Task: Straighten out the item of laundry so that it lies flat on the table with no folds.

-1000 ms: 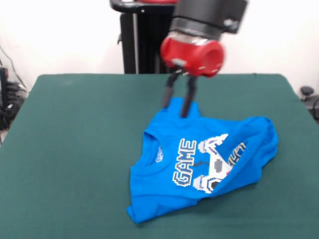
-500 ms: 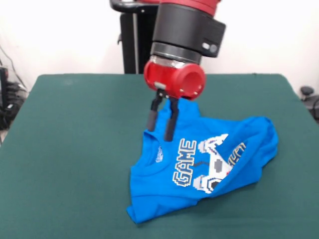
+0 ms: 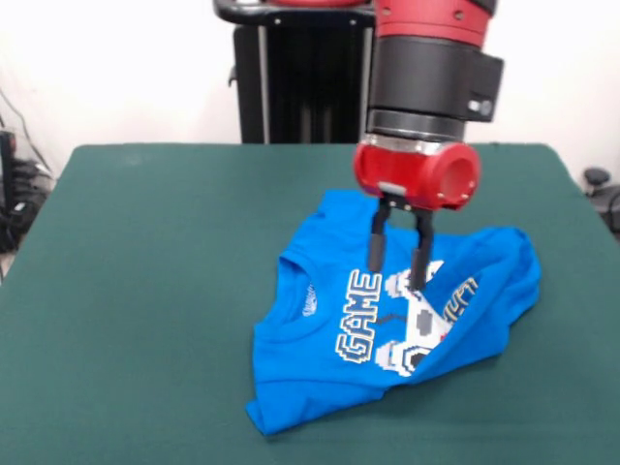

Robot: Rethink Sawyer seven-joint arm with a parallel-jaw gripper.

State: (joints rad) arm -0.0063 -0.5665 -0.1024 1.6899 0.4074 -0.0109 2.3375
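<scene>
Shirt: your blue T-shirt [image 3: 387, 325] lies crumpled on the green surface [image 3: 145, 291], right of the middle and closer to the near edge than to the far one.
Lie of the cloth: you can see it is not flat. The right part is folded over the print along a slanting crease, so only "GAME" and part of the white-grey controller picture can be read.
Collar: the neck opening faces the surface's left edge, with a small label showing inside it.
Corners of the cloth: one point reaches toward the near edge, another bunches toward the far edge under the arm, and a rounded lobe pushes out toward the right edge.
Arm: you have the red and black arm coming down at a slant over the shirt's upper middle.
Jaws: the jaws [image 3: 397, 263] are released, the two dark fingers [image 3: 377, 247] parted with blue cloth visible between them; they hold nothing.
Tip position: the fingertips point down at the top of the controller print; you cannot tell from this view whether they touch the cloth.
</scene>
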